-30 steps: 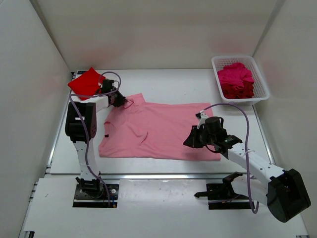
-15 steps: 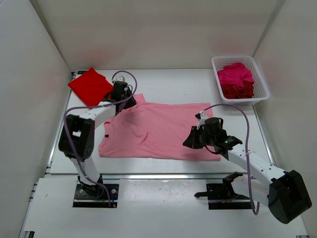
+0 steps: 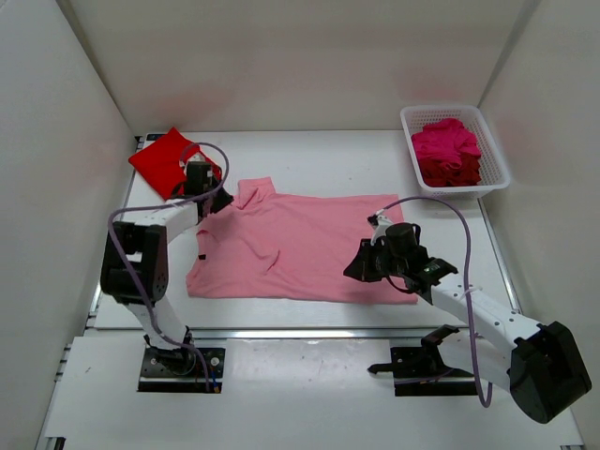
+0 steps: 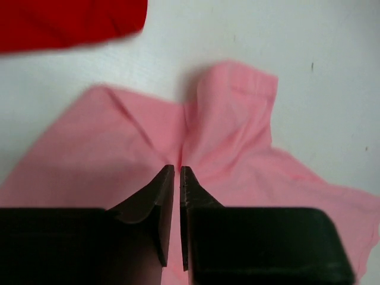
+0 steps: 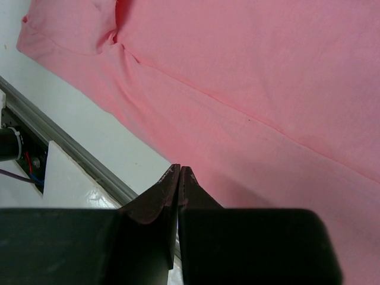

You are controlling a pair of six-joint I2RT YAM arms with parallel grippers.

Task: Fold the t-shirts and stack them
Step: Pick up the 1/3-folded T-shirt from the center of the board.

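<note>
A light pink t-shirt (image 3: 300, 244) lies spread flat in the middle of the table. My left gripper (image 3: 208, 195) is at its upper left corner. In the left wrist view the gripper (image 4: 177, 168) is nearly shut above the pink t-shirt (image 4: 237, 119), and creases run out from the tips. My right gripper (image 3: 355, 267) hovers shut at the shirt's near hem. The right wrist view shows its tips (image 5: 179, 169) above the edge of the pink cloth (image 5: 267, 89); I cannot tell if any cloth is caught. A folded bright red t-shirt (image 3: 164, 157) lies at the far left.
A white lattice basket (image 3: 497, 159) at the far right holds bunched magenta shirts (image 3: 448, 150). White walls enclose the table on three sides. A metal rail (image 5: 71, 154) runs along the table's near edge.
My left gripper has swung left along the shirt's upper left corner and its jaws have narrowed above the pink cloth. The right arm has barely moved.
</note>
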